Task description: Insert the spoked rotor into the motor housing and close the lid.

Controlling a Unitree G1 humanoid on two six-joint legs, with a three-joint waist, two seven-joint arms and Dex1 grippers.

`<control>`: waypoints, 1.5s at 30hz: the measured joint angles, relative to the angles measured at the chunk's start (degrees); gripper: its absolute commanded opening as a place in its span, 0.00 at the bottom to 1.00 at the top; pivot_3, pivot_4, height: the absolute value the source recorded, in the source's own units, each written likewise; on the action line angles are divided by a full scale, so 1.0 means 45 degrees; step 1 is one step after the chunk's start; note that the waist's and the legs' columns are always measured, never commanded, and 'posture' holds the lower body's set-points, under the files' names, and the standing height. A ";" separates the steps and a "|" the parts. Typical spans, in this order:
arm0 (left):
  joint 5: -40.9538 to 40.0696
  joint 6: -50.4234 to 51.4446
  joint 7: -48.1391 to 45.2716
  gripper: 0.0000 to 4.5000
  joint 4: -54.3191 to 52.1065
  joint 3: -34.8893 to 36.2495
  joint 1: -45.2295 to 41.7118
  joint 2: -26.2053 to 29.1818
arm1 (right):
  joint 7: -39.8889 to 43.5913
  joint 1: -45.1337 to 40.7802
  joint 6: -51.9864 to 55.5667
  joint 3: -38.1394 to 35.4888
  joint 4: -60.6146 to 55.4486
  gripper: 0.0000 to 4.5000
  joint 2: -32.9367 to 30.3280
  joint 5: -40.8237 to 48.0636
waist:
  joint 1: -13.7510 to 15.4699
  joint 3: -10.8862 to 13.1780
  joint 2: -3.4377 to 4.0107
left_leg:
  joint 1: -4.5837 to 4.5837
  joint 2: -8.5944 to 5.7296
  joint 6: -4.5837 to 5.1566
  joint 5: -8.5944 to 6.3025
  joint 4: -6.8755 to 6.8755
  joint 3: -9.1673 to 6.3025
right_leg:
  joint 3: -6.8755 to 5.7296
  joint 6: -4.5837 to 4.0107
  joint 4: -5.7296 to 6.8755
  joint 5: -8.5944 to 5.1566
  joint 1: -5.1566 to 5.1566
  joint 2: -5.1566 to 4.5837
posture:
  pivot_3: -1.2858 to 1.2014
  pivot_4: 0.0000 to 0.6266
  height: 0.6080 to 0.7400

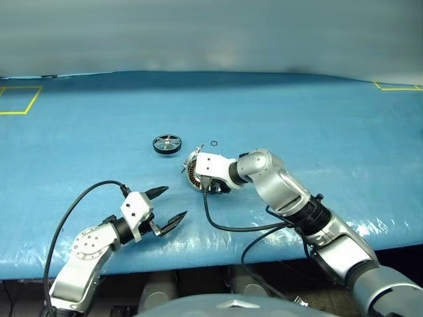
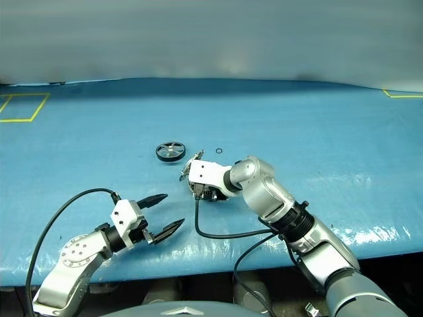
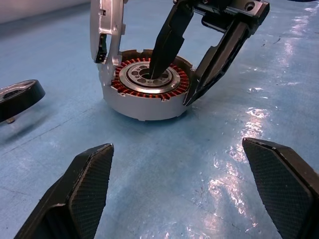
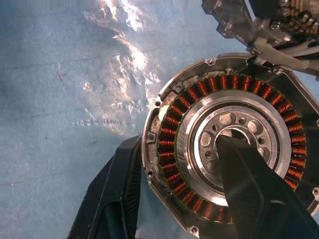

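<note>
Motor housing [image 3: 144, 92] wall between right gripper [image 3: 172, 82] fingers.

**No readable writing in any view**

No text, label, brand name, number or sign can be read on anything shown.
</note>
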 measured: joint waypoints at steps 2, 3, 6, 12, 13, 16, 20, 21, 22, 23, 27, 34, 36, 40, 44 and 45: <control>-0.0002 0.0002 0.0033 1.00 0.0000 0.0016 0.0040 0.0006 | -0.0247 0.0046 0.0517 -0.0016 -0.0131 0.44 0.0331 0.0090 | -0.0022 0.0000 -0.0001 | 0.0002 0.0002 0.0000 0.0000 -0.0010 0.0000 | -0.0002 -0.0005 -0.0002 -0.0003 -0.0003 0.0000 | 0.52 0.24 1.00; -0.0002 0.0006 0.0053 1.00 0.0000 0.0016 0.0055 0.0007 | -0.0401 0.0066 0.0784 -0.0036 -0.0162 0.44 0.0578 0.0151 | -0.0056 -0.0001 -0.0001 | 0.0004 0.0004 0.0000 0.0000 -0.0015 0.0000 | -0.0002 -0.0007 -0.0001 -0.0004 -0.0005 0.0002 | 0.52 0.24 1.00; -0.0005 0.0017 0.0078 1.00 0.0000 0.0018 0.0068 0.0008 | -0.0963 0.0201 0.1679 -0.0110 -0.0336 0.44 0.1364 0.0390 | -0.0110 -0.0001 -0.0001 | 0.0007 0.0013 0.0000 0.0000 -0.0024 -0.0001 | -0.0003 -0.0015 0.0002 -0.0009 -0.0009 0.0011 | 0.52 0.24 1.00; -0.0006 0.0041 0.0084 1.00 0.0000 0.0020 0.0130 0.0012 | -0.1909 0.0336 0.3023 -0.0140 -0.0694 0.44 0.2166 0.1012 | -0.0124 0.0001 0.0001 | 0.0006 0.0013 0.0000 0.0000 -0.0029 0.0000 | -0.0003 -0.0020 0.0000 -0.0014 -0.0012 0.0009 | 0.52 0.24 1.00; -0.0006 0.0050 0.0084 1.00 0.0000 0.0020 0.0132 0.0014 | -0.2085 0.0377 0.3267 -0.0155 -0.0779 0.44 0.2318 0.1110 | -0.0124 0.0001 0.0001 | 0.0006 0.0013 0.0000 0.0000 -0.0032 0.0000 | -0.0003 -0.0024 -0.0001 -0.0016 -0.0015 0.0009 | 0.52 0.24 1.00; -0.0006 0.0077 0.0084 1.00 0.0000 0.0020 0.0129 0.0019 | -0.2695 0.0527 0.3888 -0.0279 -0.0941 0.44 0.2766 0.1473 | -0.0130 0.0001 0.0001 | 0.0007 0.0014 0.0000 0.0000 -0.0043 0.0000 | -0.0004 -0.0027 0.0000 -0.0019 -0.0019 0.0010 | 0.52 0.24 1.00; -0.0007 0.0227 0.0083 1.00 -0.0001 0.0020 0.0123 0.0020 | -0.3377 0.0556 0.4378 -0.0522 -0.0954 0.44 0.3040 0.1919 | -0.0139 0.0001 0.0002 | 0.0007 0.0013 -0.0001 0.0000 -0.0045 0.0000 | -0.0004 -0.0045 -0.0001 -0.0030 -0.0019 0.0009 | 0.52 0.24 1.00; -0.0007 0.0234 0.0083 1.00 -0.0001 0.0020 0.0121 0.0021 | -0.3502 0.0556 0.4403 -0.0547 -0.0954 0.52 0.3046 0.2026 | -0.0140 0.0001 0.0002 | 0.0007 0.0014 0.0000 0.0000 -0.0045 0.0000 | -0.0004 -0.0061 -0.0001 -0.0040 -0.0019 0.0010 | 0.52 0.24 1.00; -0.0007 0.0238 0.0082 1.00 -0.0001 0.0019 0.0119 0.0020 | -0.3638 0.0556 0.4472 -0.0596 -0.0952 0.60 0.3085 0.2121 | -0.0145 0.0001 0.0002 | 0.0008 0.0014 -0.0001 0.0000 -0.0045 0.0000 | -0.0004 -0.0061 0.0000 -0.0040 -0.0019 0.0010 | 0.52 0.24 1.00; -0.0006 0.0254 0.0088 1.00 -0.0003 0.0027 0.0113 0.0023 | -0.3777 0.0556 0.4546 -0.0626 -0.0917 0.65 0.3151 0.2279 | -0.0143 0.0004 0.0008 | 0.0006 0.0014 -0.0001 0.0000 -0.0045 -0.0001 | -0.0004 -0.0061 0.0000 -0.0040 -0.0021 0.0010 | 0.52 0.24 1.00; -0.0008 0.0269 0.0080 1.00 -0.0003 0.0031 0.0106 0.0032 | -0.4308 0.0467 0.4899 -0.0672 -0.0906 0.88 0.3562 0.2809 | -0.0115 0.0010 0.0016 | -0.0027 0.0011 -0.0001 0.0000 -0.0045 -0.0003 | -0.0005 -0.0026 -0.0011 -0.0020 -0.0045 0.0005 | 0.52 0.24 1.00; -0.0022 0.0270 0.0080 1.00 -0.0046 0.0031 0.0021 0.0029 | -0.5051 -0.0003 0.5409 -0.0990 -0.1212 0.88 0.3604 0.3623 | -0.0077 0.0011 0.0018 | -0.0178 -0.0002 -0.0014 0.0008 -0.0039 -0.0004 | -0.0006 -0.0059 -0.0014 0.0037 -0.0187 -0.0010 | 0.52 0.24 1.00; -0.0026 0.0270 0.0082 1.00 -0.0049 0.0032 0.0023 0.0028 | -0.5076 -0.0111 0.5755 -0.1151 -0.1610 0.88 0.3472 0.3997 | -0.0057 0.0012 0.0019 | -0.0195 -0.0006 -0.0013 0.0008 -0.0039 -0.0005 | -0.0009 -0.0061 -0.0021 0.0037 -0.0195 -0.0016 | 0.52 0.24 1.00; -0.0071 0.0287 0.0082 1.00 -0.0077 0.0030 0.0041 0.0026 | -0.4995 -0.0294 0.6502 -0.1821 -0.2761 0.88 0.2921 0.4874 | -0.0022 0.0012 0.0020 | -0.0208 -0.0011 -0.0013 0.0007 -0.0039 -0.0006 | -0.0014 -0.0057 -0.0038 0.0036 -0.0195 -0.0022 | 0.52 0.24 1.00; -0.0123 0.0323 0.0084 1.00 -0.0086 0.0036 0.0048 0.0027 | -0.4658 -0.0273 0.6872 -0.2501 -0.4069 0.88 0.1717 0.5976 | 0.0012 0.0014 0.0022 | -0.0209 -0.0011 -0.0012 0.0007 -0.0039 -0.0007 | -0.0017 -0.0056 -0.0039 0.0035 -0.0195 -0.0021 | 0.52 0.24 1.00; -0.0127 0.0330 0.0084 1.00 -0.0086 0.0033 0.0042 0.0027 | -0.4604 -0.0226 0.6840 -0.2598 -0.4382 0.84 0.1319 0.6192 | 0.0017 0.0014 0.0022 | -0.0210 -0.0011 -0.0012 0.0007 -0.0039 -0.0006 | -0.0017 -0.0056 -0.0040 0.0035 -0.0195 -0.0021 | 0.52 0.24 1.00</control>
